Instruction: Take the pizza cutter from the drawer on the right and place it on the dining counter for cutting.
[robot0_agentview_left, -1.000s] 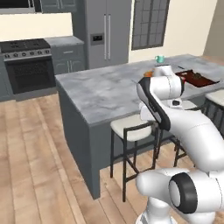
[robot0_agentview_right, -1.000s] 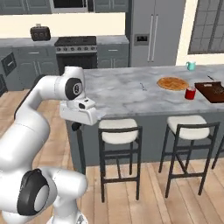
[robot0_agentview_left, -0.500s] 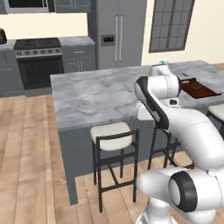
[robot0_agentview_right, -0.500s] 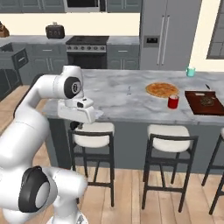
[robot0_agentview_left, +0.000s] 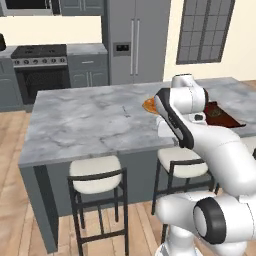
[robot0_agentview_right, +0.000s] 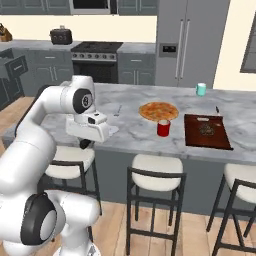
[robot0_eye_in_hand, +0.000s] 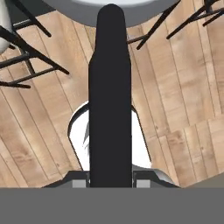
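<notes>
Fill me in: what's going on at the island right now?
The white arm's fingers are closed on the pizza cutter, whose long black handle ends in a pale grey round wheel. The hand hangs at the near edge of the grey-white marble dining counter, above a cream-seated stool, pointing down at the wooden floor. The cutter is not yet on the counter. On the marble sit the flat orange-brown pizza, a red cup and a brown cutting board.

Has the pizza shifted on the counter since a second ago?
No. The pizza still lies just behind the red cup; only the camera moved.
</notes>
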